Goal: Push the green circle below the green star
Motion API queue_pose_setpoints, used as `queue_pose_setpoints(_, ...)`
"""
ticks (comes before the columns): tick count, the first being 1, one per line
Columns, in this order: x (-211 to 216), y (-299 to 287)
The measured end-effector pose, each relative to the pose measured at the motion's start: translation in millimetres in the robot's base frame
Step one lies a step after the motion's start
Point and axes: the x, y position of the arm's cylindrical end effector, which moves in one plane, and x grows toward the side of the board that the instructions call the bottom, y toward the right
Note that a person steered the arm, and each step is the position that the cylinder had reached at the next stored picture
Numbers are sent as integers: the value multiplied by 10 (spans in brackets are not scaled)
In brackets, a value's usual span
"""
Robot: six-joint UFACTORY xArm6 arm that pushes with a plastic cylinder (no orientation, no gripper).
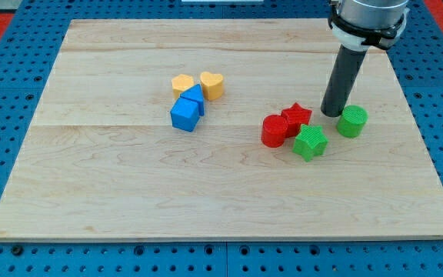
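Observation:
The green circle point(352, 121) sits on the wooden board at the view's right. The green star point(310, 141) lies to its lower left, a small gap apart. My tip point(333, 112) rests on the board just left of the green circle's upper edge, close to it, and above and to the right of the green star. The rod rises from the tip to the arm at the view's top right.
A red star point(296, 116) touches the green star's upper left, and a red circle touches the red star. A blue cube point(184, 115), a blue triangle point(194, 95), a yellow hexagon point(182, 83) and a yellow heart point(212, 84) cluster at centre left. The board's right edge point(421, 131) is near the green circle.

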Motion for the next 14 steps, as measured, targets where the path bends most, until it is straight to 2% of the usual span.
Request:
queue_pose_setpoints(1,-100,-109)
queue_pose_setpoints(2,-474,-195)
queue_pose_setpoints(3,-350,241)
queue_pose_setpoints(6,131,796)
queue_pose_setpoints(8,-259,255)
queue_pose_setpoints(9,-215,187)
queue_pose_setpoints(12,389,820)
queue_pose_setpoints(13,374,786)
queue_pose_setpoints(14,88,512)
